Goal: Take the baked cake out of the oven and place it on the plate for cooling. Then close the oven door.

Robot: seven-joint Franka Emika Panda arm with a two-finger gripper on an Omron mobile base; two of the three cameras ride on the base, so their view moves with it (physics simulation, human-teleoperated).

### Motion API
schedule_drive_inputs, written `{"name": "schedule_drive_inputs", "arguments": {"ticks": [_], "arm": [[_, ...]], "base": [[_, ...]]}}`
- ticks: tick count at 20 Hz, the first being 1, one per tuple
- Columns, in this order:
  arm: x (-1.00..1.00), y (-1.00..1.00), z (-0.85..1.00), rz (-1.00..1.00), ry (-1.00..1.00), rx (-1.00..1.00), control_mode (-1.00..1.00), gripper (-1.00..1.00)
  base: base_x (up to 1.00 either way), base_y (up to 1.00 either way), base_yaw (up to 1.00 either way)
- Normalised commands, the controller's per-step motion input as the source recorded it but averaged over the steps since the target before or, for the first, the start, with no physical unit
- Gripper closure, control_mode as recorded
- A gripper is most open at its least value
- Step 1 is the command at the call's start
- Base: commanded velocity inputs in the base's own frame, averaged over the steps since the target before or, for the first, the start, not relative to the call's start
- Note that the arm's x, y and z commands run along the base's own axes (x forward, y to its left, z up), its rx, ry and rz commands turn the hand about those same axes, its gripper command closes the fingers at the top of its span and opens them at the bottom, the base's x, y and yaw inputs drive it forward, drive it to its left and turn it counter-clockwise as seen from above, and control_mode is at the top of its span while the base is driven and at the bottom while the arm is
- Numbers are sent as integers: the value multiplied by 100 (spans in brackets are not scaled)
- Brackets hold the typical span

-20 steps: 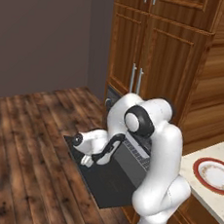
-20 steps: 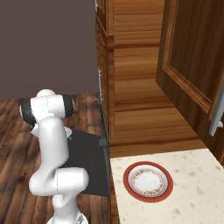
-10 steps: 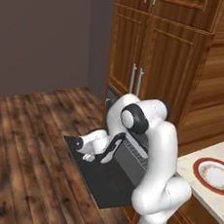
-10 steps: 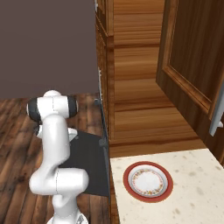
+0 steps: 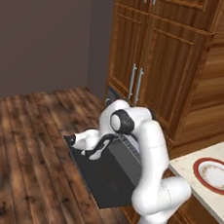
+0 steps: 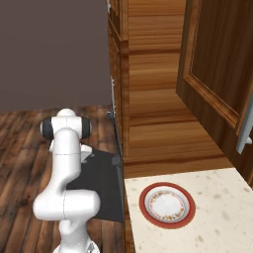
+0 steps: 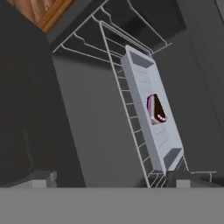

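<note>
One bent arm, open pincer [image 5: 72, 140] above oven door [image 5: 104, 179].

No text, label or number can be read anywhere.

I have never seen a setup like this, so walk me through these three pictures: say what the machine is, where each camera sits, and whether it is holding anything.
The machine is a white robot arm on a base that can drive, in a rendered kitchen. Two pictures come from cameras on that base, behind the arm to its left and right. The third comes from a camera on the hand, looking into the oven. The oven door hangs open. Inside, a wire rack carries a pale tray with the small dark cake on it. The plate sits bare on the counter. The gripper is open and holds nothing.
</note>
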Motion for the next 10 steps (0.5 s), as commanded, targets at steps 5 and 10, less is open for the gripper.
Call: {"name": "schedule_drive_inputs", "arguments": {"ticks": [5,10], "arm": [[53,-9,-39,-13,0,-9,-100,-100],[38,-39,-38,-4,-1,-8,-100,-100]], "base": [[0,0,0],[0,0,0]]}}
